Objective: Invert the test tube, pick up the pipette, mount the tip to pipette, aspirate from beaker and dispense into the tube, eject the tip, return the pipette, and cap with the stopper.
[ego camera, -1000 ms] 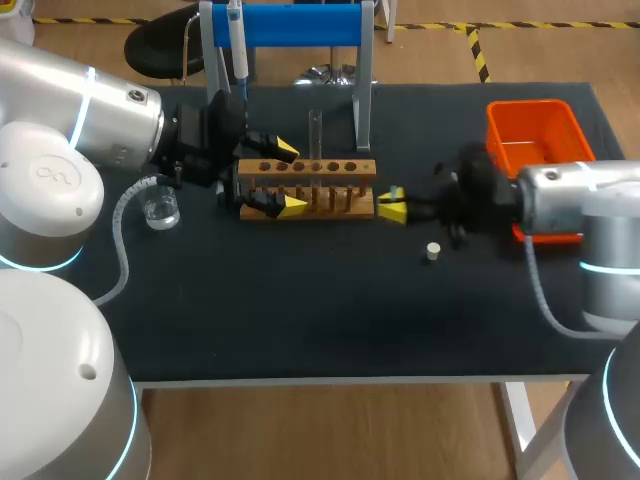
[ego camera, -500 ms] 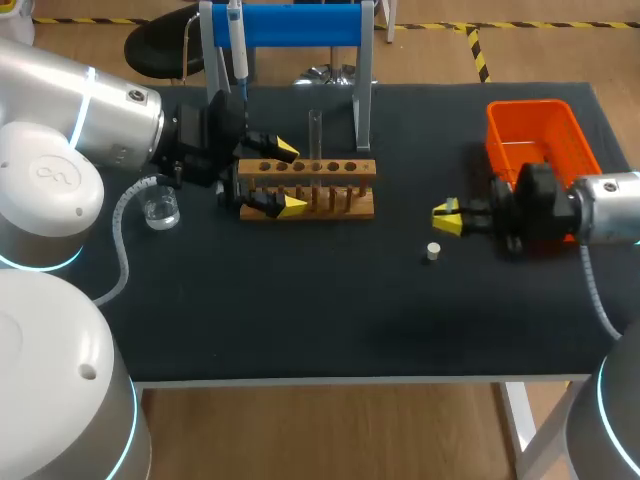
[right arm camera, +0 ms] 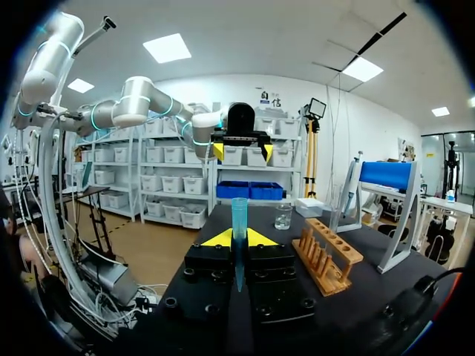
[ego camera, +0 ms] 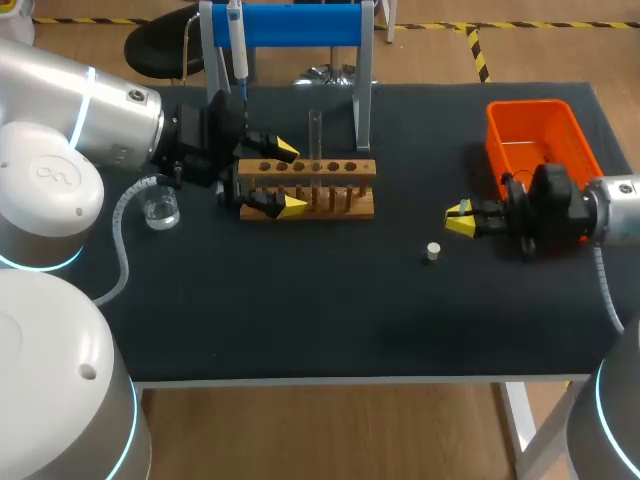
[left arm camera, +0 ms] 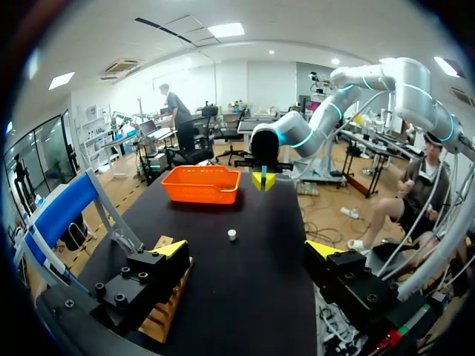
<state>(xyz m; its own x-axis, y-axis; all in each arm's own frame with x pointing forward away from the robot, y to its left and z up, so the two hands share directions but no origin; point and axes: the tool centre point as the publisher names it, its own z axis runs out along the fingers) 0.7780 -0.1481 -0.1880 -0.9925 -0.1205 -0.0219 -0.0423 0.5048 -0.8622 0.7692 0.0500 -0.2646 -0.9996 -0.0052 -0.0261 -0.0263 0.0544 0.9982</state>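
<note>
The wooden rack [ego camera: 308, 187] stands at the back middle with a clear test tube [ego camera: 315, 133] upright in it. My left gripper [ego camera: 290, 178] is open, its yellow tips on either side of the rack's left end [left arm camera: 167, 319]. My right gripper [ego camera: 460, 218] hangs to the right of the rack, near the orange bin [ego camera: 535, 135]. It is shut on a blue pipette tip [right arm camera: 238, 222] that stands up between its fingers. The pipette [ego camera: 237, 42] hangs on the blue stand [ego camera: 298, 24]. A glass beaker [ego camera: 160, 210] sits at the left, and the small stopper [ego camera: 433, 252] lies on the mat.
The blue stand's legs [ego camera: 362, 100] rise right behind the rack. The orange bin sits at the table's right side, just behind my right wrist. A black mat [ego camera: 330, 300] covers the table, open in front of the rack.
My right gripper has drawn back from the rack's right end toward the orange bin, still shut. The left arm and the rack have not moved.
</note>
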